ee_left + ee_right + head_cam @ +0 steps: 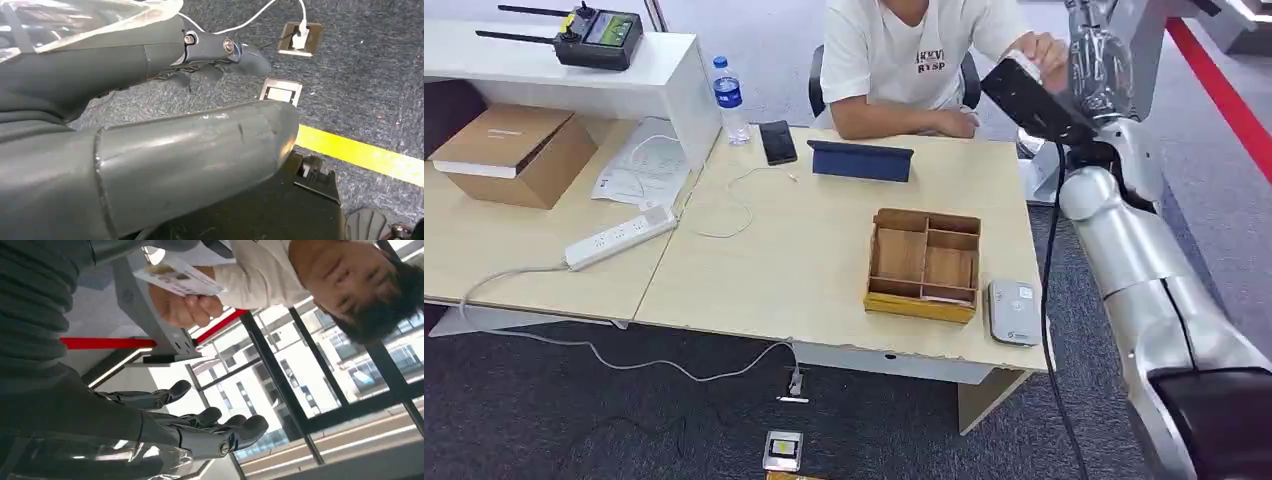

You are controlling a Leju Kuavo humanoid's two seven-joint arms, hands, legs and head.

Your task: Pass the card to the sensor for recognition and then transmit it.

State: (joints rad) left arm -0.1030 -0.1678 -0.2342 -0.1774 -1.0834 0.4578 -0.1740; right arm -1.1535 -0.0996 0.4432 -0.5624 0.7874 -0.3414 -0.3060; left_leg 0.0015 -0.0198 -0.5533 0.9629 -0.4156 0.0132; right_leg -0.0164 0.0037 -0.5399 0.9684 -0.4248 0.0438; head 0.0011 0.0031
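The right hand [1102, 62] is raised high beside the seated person [904, 50], off the far right corner of the table [804, 260]. In the right wrist view its fingers [215, 427] are stretched out and apart, with nothing in them. The card [180, 280] is in the person's hand [182, 307], pinched at one edge and held out close to the robot's hand but not touching it. The left hand [150, 115] hangs low over the carpet; its thumb and dark fingers lie loosely apart and hold nothing. The sensor [1014, 312], a small grey pad, lies at the near right corner of the table, just beside the wooden tray [924, 265]. The handover looks like the step in hand, and it is also the weak point. The card is thin and flat, so if the fingers close before it sits between thumb and finger, or catch only a corner, it may slip out or tilt. If the person lets go too soon, it would fall to the floor. A poor hold would matter later as well: a card skewed in the hand may meet the sensor at an angle and fail to read. The sensor is also near the table edge, so a hard press could push it off.
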